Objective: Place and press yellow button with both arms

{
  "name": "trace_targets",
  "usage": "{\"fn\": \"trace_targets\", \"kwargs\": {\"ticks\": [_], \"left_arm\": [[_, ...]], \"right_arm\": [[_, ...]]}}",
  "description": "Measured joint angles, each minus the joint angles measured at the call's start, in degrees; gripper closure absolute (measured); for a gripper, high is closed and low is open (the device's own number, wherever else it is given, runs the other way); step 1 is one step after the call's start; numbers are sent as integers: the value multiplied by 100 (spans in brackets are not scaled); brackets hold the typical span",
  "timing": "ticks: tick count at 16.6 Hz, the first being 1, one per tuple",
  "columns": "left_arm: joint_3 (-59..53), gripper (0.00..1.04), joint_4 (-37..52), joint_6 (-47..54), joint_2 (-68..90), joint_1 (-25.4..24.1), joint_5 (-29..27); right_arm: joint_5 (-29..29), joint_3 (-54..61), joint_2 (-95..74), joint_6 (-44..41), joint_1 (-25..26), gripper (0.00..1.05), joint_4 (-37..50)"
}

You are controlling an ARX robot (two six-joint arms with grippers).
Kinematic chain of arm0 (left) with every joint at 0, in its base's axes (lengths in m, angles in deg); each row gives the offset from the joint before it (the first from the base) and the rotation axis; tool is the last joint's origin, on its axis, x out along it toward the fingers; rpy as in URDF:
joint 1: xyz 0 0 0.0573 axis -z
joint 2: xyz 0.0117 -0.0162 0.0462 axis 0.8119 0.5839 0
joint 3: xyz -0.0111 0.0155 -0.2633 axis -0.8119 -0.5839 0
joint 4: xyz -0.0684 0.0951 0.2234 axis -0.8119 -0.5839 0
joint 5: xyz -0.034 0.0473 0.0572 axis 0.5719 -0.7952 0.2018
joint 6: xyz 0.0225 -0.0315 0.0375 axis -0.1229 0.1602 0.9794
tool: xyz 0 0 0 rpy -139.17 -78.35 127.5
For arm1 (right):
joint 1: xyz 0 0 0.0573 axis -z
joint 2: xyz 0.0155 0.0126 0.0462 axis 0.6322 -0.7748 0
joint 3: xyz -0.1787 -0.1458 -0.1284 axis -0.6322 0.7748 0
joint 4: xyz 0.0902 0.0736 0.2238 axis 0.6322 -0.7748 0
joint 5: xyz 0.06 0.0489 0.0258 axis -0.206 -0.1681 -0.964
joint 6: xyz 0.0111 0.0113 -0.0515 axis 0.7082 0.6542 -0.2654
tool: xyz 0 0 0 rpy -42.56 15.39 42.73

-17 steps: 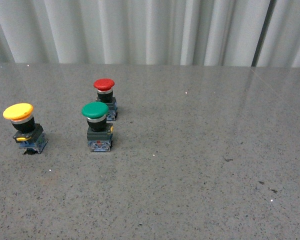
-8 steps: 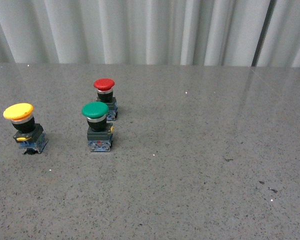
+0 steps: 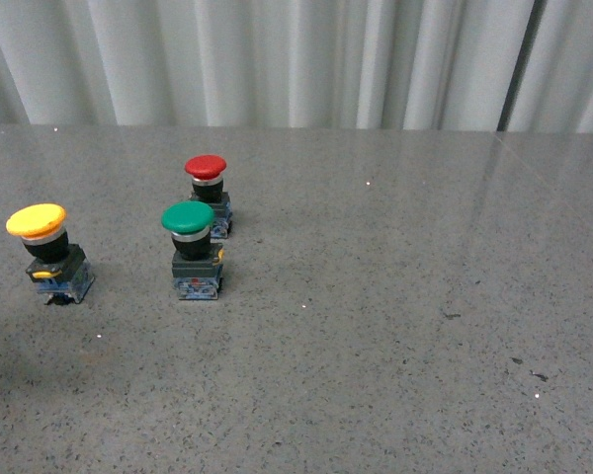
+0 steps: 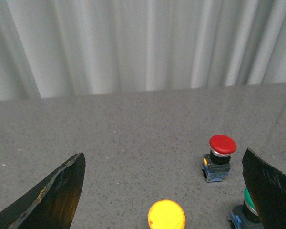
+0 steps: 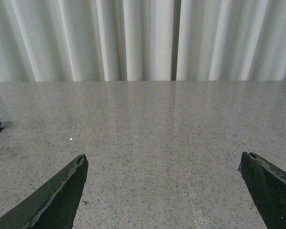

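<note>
Found the yellow button (image 3: 49, 252) standing upright, long axis vertical and cap up, far to the left on the grey table (image 3: 395, 326), at about nine o'clock from the green button (image 3: 190, 247) and apart from it. Caught its cap centred between the spread, empty jaws of the left gripper (image 4: 163, 157), with the red button (image 4: 222, 145) off toward one finger. Judged the left arm nearer, seeing the right gripper (image 5: 163, 158), likewise spread and empty, over bare table only.
</note>
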Motion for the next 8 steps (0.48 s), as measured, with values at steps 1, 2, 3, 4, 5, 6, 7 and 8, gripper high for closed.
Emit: {"fn": "trace_targets", "kwargs": {"ticks": [1,2,3,4,5,6,7,8], "left_arm": [[538,7,-15,-83,907,98,-184],[944,7,-111,-138,1541,179,-269],[1237,7,-195,-249,2052,275,-367],[1379,7,-192,-295,2391,361,-420],[1467,7,-197,-389,2704,455,-533],[1493,7,-155,-428,2946,533,-654],[1493,7,-122,-492,3119,619,-772],[1484,7,-85,-560,3200,656,-868]], "right_arm": [[0,0,0,0,0,7,0],[0,0,0,0,0,7,0],[0,0,0,0,0,7,0],[0,0,0,0,0,7,0],[0,0,0,0,0,7,0],[0,0,0,0,0,7,0],[0,0,0,0,0,7,2],[0,0,0,0,0,7,0]]}}
